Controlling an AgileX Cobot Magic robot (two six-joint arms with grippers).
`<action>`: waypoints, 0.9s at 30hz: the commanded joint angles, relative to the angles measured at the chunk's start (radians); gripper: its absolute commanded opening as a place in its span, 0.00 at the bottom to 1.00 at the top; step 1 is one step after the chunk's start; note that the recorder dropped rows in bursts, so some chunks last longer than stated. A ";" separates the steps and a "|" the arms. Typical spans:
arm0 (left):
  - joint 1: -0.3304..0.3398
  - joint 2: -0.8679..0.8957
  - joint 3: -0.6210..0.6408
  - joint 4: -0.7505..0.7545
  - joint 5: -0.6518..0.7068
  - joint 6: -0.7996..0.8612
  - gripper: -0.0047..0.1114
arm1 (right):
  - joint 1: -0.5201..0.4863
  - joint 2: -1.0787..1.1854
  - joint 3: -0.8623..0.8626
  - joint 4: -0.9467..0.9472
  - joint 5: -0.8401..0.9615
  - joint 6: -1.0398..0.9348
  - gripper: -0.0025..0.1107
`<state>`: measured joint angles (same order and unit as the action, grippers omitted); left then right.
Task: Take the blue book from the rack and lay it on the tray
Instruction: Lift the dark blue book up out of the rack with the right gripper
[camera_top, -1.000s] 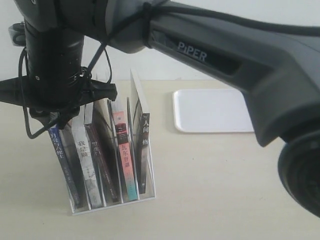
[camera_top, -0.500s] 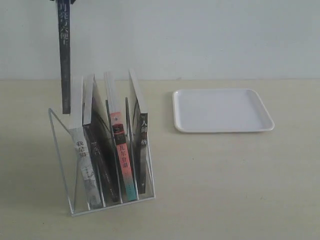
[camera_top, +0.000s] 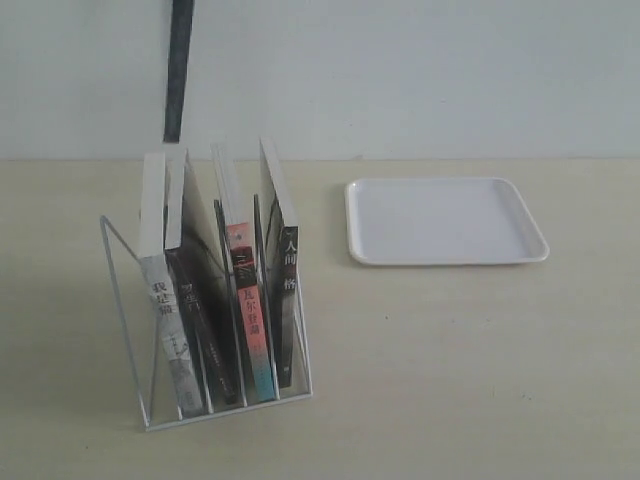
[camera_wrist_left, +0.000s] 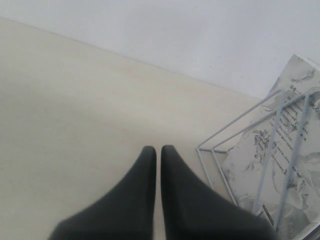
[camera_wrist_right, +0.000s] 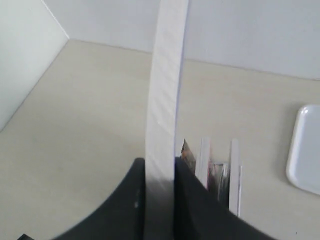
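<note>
The blue book hangs upright in the air above the rack, only the lower part of its dark spine showing at the top of the exterior view. In the right wrist view my right gripper is shut on the book's white page edge, high over the rack's other books. The rack's leftmost slot stands empty. The white tray lies flat to the right of the rack, with nothing on it. My left gripper is shut and empty, low over the table beside the rack's wire frame.
Several books still lean in the rack: a white-spined one, dark ones and a pink one. A pale wall runs behind the table. Bare tabletop lies between the rack and the tray.
The blue book has risen clear of the rack and shifted slightly right. The arm that filled the exterior view a second ago is out of it above.
</note>
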<state>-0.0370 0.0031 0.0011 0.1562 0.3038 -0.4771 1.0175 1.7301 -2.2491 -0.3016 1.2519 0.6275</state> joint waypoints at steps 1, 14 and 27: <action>0.001 -0.003 -0.001 0.000 -0.011 0.001 0.08 | -0.002 -0.101 -0.009 -0.088 -0.031 -0.016 0.02; 0.001 -0.003 -0.001 0.000 -0.011 0.001 0.08 | -0.002 -0.332 0.017 -0.264 -0.031 -0.108 0.02; 0.001 -0.003 -0.001 0.000 -0.011 0.001 0.08 | -0.129 -0.582 0.530 -0.522 -0.031 -0.008 0.02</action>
<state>-0.0370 0.0031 0.0011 0.1562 0.3038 -0.4771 0.9615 1.1745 -1.8051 -0.7712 1.2574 0.6040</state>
